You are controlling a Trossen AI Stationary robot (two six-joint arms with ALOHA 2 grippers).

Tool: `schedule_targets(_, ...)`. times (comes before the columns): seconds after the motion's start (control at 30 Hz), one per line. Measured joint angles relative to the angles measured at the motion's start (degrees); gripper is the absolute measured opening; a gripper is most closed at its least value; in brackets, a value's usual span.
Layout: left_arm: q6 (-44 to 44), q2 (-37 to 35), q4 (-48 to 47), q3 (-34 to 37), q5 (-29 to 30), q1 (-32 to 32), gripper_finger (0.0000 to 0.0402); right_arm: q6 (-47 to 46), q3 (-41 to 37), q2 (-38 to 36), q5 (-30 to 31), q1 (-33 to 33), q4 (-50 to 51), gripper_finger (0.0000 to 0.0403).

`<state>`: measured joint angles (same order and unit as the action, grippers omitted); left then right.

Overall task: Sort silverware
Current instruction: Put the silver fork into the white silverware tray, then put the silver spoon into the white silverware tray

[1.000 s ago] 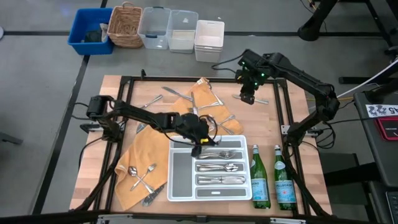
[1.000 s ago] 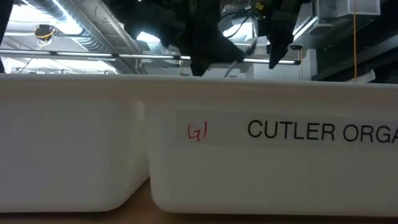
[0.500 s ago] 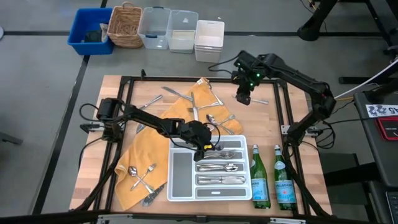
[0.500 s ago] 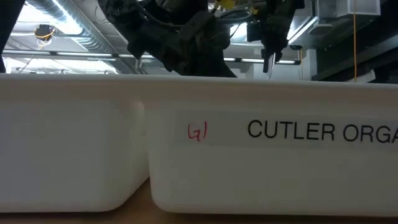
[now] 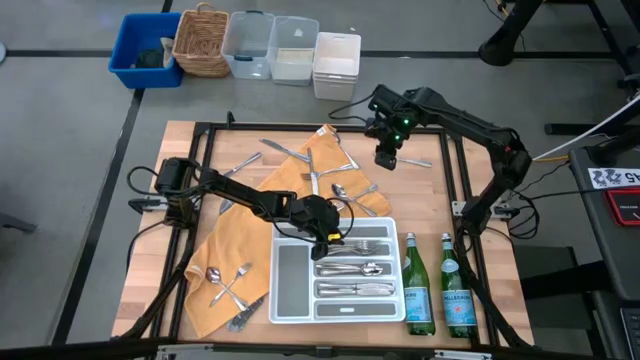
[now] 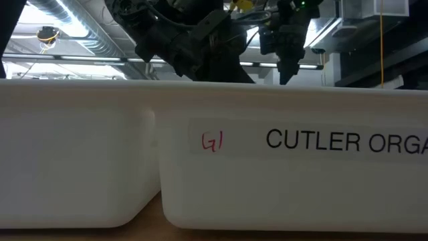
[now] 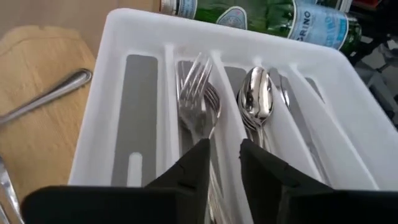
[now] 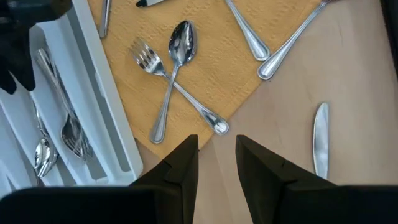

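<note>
The white divided tray (image 5: pixel 335 300) stands at the table's near middle, with forks (image 7: pixel 199 99), spoons (image 7: pixel 258 93) and knives in separate slots. My left gripper (image 5: pixel 332 238) (image 7: pixel 224 158) hovers open just over the near end of the fork slot, fingers either side of a divider, touching nothing I can see. My right gripper (image 5: pixel 385 158) (image 8: pixel 216 158) hangs open above the far right of the table. Below it a crossed fork and spoon (image 8: pixel 168 81) lie on the orange cloth (image 5: pixel 240 230) and a knife (image 8: pixel 320 146) on bare wood. More silverware (image 5: pixel 228 283) lies on the cloth's near-left end.
Two green bottles (image 5: pixel 418 285) stand right of the tray. Several loose pieces (image 5: pixel 275 152) lie at the table's far side. Bins and a basket (image 5: pixel 250 45) sit beyond the far edge. A black frame (image 5: pixel 300 127) rims the table. The tray's wall (image 6: pixel 267 161) fills the low view.
My left gripper has sunk toward the tray and shifted slightly toward the near right, ending over the fork slot. My right gripper has drifted toward the table's left and a little lower.
</note>
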<state>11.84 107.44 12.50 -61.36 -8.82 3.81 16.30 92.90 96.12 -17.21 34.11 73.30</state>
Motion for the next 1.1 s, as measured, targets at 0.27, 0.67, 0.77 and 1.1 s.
schedule_targets(0.27,0.0,-2.0,-0.5,0.0,0.0,-0.5,0.0096,9.3,0.0,2.6,-1.2,0.0,-3.9,0.0111)
schedule_targets(0.67,4.7,-13.9,-24.2,0.0,0.5,-2.9,0.0066,23.8,0.0,8.7,-8.2,0.0,-19.0,0.0111)
schedule_targets(0.77,4.7,-17.1,-29.4,0.0,3.1,-2.7,0.006,26.7,0.0,11.1,-9.9,-0.4,-19.5,0.0111)
schedule_targets(1.1,5.4,-25.2,-40.2,0.0,13.5,-2.8,0.0045,38.1,0.0,16.6,-8.1,-5.6,-20.9,0.0111)
